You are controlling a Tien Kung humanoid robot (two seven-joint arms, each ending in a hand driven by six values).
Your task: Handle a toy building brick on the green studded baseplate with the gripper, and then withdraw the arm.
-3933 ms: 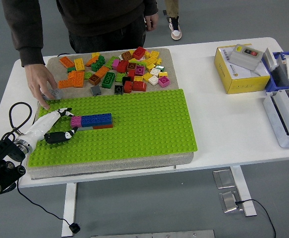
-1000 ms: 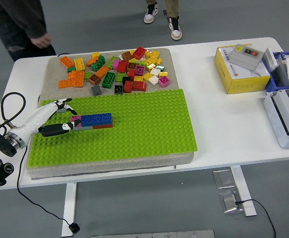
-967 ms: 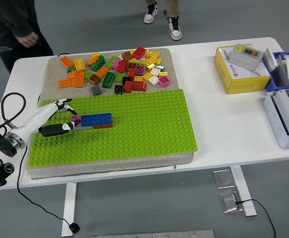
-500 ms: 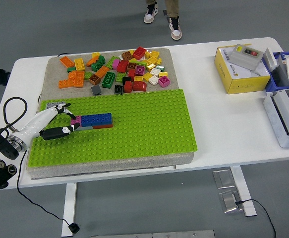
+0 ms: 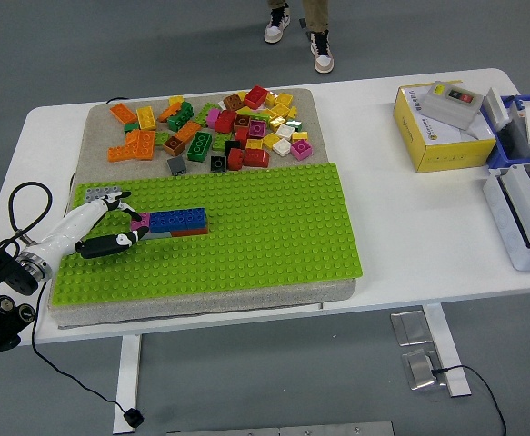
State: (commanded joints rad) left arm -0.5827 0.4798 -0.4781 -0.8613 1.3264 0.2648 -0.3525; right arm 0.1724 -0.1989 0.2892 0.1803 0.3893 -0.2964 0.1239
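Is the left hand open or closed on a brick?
Open: the left hand has spread fingers beside the pink brick, gripping nothing.

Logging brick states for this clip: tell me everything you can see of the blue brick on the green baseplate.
The blue brick is a long, studded, glossy plastic piece lying flat and level near the green baseplate's left side. It runs left to right atop a reddish-brown layer, with a pink brick butting its left end. The left hand's fingertips reach that pink end; contact with the blue brick itself is unclear.
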